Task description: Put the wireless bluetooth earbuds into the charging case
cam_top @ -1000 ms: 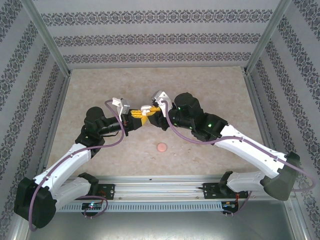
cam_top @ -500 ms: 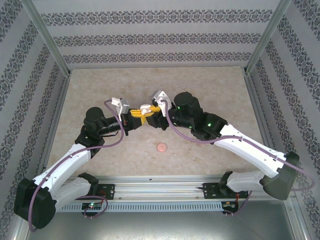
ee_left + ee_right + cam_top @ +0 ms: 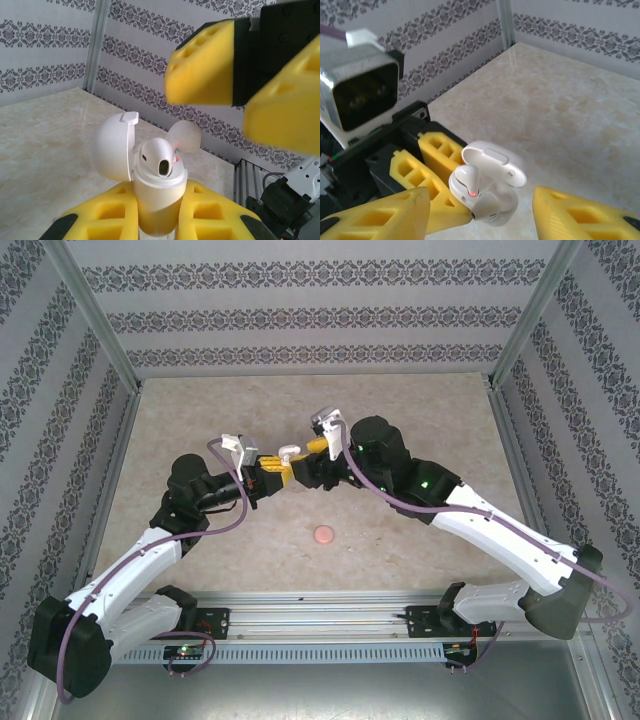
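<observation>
top view: left gripper (image 3: 278, 473) clamped on white charging case (image 3: 289, 453). left wrist view: 2 glossy, bean-shaped earbuds in case, domed lid (image 3: 114, 147) open. right wrist view: right gripper (image 3: 480, 220) flanks case, yellow ribbed pads apart.

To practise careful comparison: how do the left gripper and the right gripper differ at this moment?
The left gripper has its jaws shut on the charging case, whose lid is open; the right gripper has its jaws apart, holding nothing. The left gripper touches the case; the right gripper faces it without contact. Both have yellow jaws.
</observation>
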You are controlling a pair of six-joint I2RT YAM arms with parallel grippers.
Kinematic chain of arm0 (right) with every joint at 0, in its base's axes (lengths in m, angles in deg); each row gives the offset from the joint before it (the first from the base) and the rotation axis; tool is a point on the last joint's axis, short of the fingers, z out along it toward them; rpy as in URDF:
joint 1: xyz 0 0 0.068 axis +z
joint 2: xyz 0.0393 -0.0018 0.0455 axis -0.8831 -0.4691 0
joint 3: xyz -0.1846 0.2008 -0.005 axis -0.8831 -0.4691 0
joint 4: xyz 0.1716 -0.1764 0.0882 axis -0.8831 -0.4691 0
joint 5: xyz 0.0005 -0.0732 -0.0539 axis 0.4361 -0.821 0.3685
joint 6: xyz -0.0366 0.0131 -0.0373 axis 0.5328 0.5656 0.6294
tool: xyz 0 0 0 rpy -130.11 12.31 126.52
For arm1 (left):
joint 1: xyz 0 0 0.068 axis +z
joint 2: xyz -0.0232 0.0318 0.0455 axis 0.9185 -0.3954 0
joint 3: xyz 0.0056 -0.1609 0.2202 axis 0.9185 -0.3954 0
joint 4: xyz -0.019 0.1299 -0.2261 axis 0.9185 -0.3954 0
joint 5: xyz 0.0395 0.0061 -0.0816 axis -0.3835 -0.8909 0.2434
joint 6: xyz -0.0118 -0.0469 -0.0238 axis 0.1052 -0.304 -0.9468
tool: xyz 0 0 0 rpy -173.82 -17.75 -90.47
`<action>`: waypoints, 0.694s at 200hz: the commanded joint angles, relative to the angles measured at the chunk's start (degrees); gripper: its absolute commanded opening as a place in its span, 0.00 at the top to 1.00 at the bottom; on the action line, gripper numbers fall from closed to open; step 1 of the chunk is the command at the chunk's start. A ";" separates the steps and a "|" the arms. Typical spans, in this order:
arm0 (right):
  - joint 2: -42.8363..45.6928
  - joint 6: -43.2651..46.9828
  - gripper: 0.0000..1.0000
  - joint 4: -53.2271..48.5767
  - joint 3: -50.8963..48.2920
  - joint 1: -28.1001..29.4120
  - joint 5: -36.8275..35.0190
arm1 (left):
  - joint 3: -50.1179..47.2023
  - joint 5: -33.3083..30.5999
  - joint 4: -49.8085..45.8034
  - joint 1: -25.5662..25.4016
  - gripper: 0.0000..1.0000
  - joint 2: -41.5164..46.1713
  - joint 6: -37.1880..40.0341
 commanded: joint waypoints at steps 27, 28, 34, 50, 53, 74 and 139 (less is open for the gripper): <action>0.25 -9.76 0.43 -6.81 5.67 -0.98 -6.09 | 1.26 -1.73 -3.18 -0.33 1.00 1.55 3.12; 0.17 -9.85 0.43 -6.93 5.78 -0.99 -6.07 | 1.27 -1.78 -3.18 -0.33 1.00 1.54 3.16; -0.11 -10.31 0.43 -7.68 6.26 -1.06 -5.65 | 1.30 -1.92 -3.50 -0.36 1.00 1.54 3.28; -1.52 -10.86 0.42 -10.13 8.22 -1.08 -4.09 | 1.61 -2.19 -4.03 -0.34 1.00 1.07 3.48; -1.93 -10.91 0.42 -10.96 8.75 -1.07 -3.61 | 1.62 -2.18 -4.10 -0.37 1.00 1.06 3.51; -3.45 -11.38 0.43 -13.26 10.33 -1.08 -1.80 | 1.93 -2.28 -3.90 -0.33 1.00 0.58 3.29; -5.13 -13.56 0.72 -14.26 11.30 -2.05 4.63 | 2.27 -1.77 -4.44 -0.37 1.00 0.53 2.76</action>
